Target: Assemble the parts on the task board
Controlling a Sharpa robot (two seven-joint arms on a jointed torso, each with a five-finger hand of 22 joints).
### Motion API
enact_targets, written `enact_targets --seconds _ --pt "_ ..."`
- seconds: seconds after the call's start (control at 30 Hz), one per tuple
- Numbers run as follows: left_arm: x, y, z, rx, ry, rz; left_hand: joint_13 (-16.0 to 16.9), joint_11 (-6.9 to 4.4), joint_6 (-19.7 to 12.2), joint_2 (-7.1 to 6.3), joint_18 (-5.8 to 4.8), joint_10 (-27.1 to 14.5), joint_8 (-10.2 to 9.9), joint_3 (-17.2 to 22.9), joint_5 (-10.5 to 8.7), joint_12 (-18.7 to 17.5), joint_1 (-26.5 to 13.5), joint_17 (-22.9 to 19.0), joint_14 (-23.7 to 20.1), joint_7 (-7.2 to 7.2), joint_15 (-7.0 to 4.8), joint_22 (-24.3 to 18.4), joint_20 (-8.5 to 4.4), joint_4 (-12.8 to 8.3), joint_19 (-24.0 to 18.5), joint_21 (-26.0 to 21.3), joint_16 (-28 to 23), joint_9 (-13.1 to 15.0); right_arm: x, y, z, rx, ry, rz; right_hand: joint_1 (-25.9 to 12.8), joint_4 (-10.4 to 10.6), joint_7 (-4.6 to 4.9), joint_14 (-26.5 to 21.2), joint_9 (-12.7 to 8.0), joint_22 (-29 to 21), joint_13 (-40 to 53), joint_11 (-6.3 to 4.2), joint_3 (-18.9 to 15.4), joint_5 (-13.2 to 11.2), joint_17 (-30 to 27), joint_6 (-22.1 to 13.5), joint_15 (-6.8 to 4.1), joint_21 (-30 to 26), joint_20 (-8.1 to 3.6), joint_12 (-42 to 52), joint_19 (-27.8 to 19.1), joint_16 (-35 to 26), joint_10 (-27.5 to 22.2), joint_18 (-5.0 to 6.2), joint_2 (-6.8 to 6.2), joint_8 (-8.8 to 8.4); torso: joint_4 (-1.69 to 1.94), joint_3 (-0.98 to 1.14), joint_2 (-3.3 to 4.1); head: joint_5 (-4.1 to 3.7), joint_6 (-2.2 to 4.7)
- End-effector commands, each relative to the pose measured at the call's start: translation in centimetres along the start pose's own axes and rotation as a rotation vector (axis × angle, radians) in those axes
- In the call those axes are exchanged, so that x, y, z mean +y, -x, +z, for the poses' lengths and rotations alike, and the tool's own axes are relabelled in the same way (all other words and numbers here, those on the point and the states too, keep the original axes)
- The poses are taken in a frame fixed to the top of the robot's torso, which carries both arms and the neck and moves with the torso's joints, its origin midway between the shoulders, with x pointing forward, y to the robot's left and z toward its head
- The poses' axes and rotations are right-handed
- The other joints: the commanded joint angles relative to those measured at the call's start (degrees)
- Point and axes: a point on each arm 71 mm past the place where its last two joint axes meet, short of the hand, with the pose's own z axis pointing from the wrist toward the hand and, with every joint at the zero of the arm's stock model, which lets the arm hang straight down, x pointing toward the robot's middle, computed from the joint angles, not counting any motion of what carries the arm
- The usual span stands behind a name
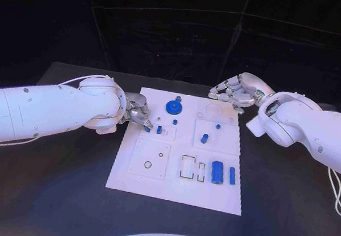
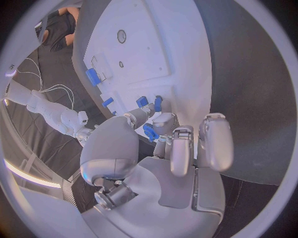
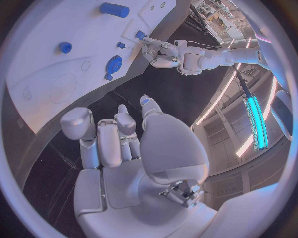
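Board: white rectangular task board (image 1: 179, 191) flat mid-table on black tabletop (image 1: 41, 195), lying between both hands. Small blue peg-like part (image 2: 149, 132) pinched in fingertips of left hand (image 1: 135, 112), right at board's left edge; two more short blue pegs (image 1: 159, 130) standing just past those fingertips. Blue round knob part (image 1: 173, 107) upright on board's far section, between the two hands, nearer the left fingertips. Small blue stubs (image 1: 204, 138) mid-board; blue cylinder on its side (image 1: 217, 172) and slim blue bar (image 1: 232, 175) side by side in near section, well away from all fingers, next to two empty outlined slots (image 1: 188, 167). Round recess (image 1: 147, 164) on near-left plate of board.

Right hand (image 1: 235, 91) hovering over board's far right corner, not touching it, holding nothing. Fingers (image 3: 109, 141) curled in toward palm, lying close together, thumb alongside. White arms entering from each side.
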Motion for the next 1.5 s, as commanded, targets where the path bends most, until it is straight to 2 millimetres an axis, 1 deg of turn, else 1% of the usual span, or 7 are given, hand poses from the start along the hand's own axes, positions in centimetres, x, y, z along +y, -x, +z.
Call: enact_targets --seconds 0.03,0.9,1.1,1.17,1.3,1.43,1.5 --pt "0.0 -0.4 0.1 0.024 0.012 0.018 0.2 -0.45 0.4 0.01 -0.05 0.0 0.4 -0.1 0.09 0.2 -0.7 15.1 6.2 -0.27 -0.40 1.9 -0.43 0.4 1.6 0.4 0.2 0.2 0.2 0.0 0.0 0.002 0.010 0.002 0.2 0.1 -0.20 2.2 0.0 0.0 0.0 -0.16 -0.2 0.2 0.0 0.2 -0.27 -0.3 -0.22 0.3 0.0 -0.1 -0.4 1.05 0.19 0.30 0.00 -0.03 -0.02 -0.11 -0.01" --pt "-0.1 -0.4 0.2 0.023 0.023 0.018 1.0 -1.16 1.7 -1.54 -0.42 1.0 2.6 -2.4 0.04 1.0 -4.4 15.1 6.2 -1.12 -1.00 3.4 -1.01 2.7 2.1 1.9 0.2 1.7 0.2 0.1 -0.1 0.000 0.011 0.002 0.2 0.2 -0.20 2.1 0.0 -0.1 -0.1 -0.17 -0.3 0.2 -0.1 0.2 -0.27 -0.3 -0.22 0.2 0.0 -0.2 -0.5 1.06 0.23 0.32 0.03 0.00 -0.03 -0.30 -0.05" --pt "0.1 -0.1 0.2 -0.002 0.027 0.004 0.9 -0.98 1.9 -3.06 -0.39 1.0 3.0 -7.0 -0.19 0.9 -8.0 15.1 6.2 -0.88 -0.90 3.2 -0.99 5.4 2.1 1.7 0.2 2.1 0.2 0.1 -0.1 -0.002 0.011 0.002 0.2 0.2 -0.20 2.1 0.0 -0.2 -0.2 -0.16 -0.3 0.3 -0.2 0.2 -0.27 -0.4 -0.22 0.1 -0.1 -0.2 -0.6 1.08 0.19 0.34 0.03 -0.04 -0.02 -0.41 0.07" --pt "0.2 0.0 0.2 -0.014 0.026 -0.003 0.8 -0.98 1.6 -3.02 -0.35 0.9 3.0 -9.0 -0.11 0.8 -8.0 15.1 6.2 -0.88 -0.95 3.1 -0.98 6.0 2.0 1.5 0.2 2.3 0.1 0.1 -0.1 -0.002 0.011 0.002 0.2 0.2 -0.20 2.1 0.0 -0.2 -0.2 -0.16 -0.3 0.3 -0.2 0.2 -0.27 -0.4 -0.22 0.1 -0.1 -0.2 -0.6 1.08 0.19 0.34 0.02 -0.05 -0.03 -0.41 0.10" --pt "0.3 0.3 0.2 -0.049 0.017 -0.024 0.0 -0.79 0.5 -2.69 -0.18 0.2 2.6 -12.1 -0.02 0.3 -7.5 15.1 6.2 -0.57 -0.90 2.4 -0.97 6.8 1.8 0.7 0.2 2.4 0.1 0.1 -0.1 -0.003 0.011 0.002 0.2 0.2 -0.20 2.1 0.0 -0.2 -0.2 -0.16 -0.3 0.3 -0.2 0.2 -0.27 -0.4 -0.22 0.1 -0.1 -0.2 -0.6 1.08 0.19 0.34 0.04 -0.03 -0.01 -0.47 0.18" --pt "0.3 0.5 0.1 -0.077 -0.001 -0.045 -1.0 -0.12 -1.8 -2.64 -0.08 -0.7 0.7 -14.1 0.06 -0.5 -6.7 15.1 6.2 0.26 -0.47 2.1 -0.76 7.3 1.7 0.2 0.2 1.5 0.1 0.2 -0.1 -0.003 0.010 0.002 0.2 0.2 -0.20 2.1 0.0 -0.2 -0.2 -0.16 -0.3 0.3 -0.2 0.2 -0.27 -0.4 -0.22 0.1 -0.1 -0.2 -0.6 1.08 0.19 0.34 0.03 -0.05 0.00 -0.44 0.19" --pt "0.2 0.5 0.0 -0.083 -0.020 -0.060 -1.9 0.47 -3.4 -2.65 -0.07 -1.3 -1.0 -15.4 0.11 -1.0 -5.9 15.1 6.2 1.01 0.00 1.9 -0.42 7.6 1.6 0.0 0.2 0.4 0.1 0.2 -0.1 -0.002 0.010 0.002 0.2 0.2 -0.20 2.1 0.0 -0.2 -0.2 -0.16 -0.3 0.3 -0.2 0.2 -0.27 -0.4 -0.22 0.1 -0.1 -0.2 -0.6 1.08 0.19 0.34 0.04 -0.05 -0.02 -0.47 0.16"
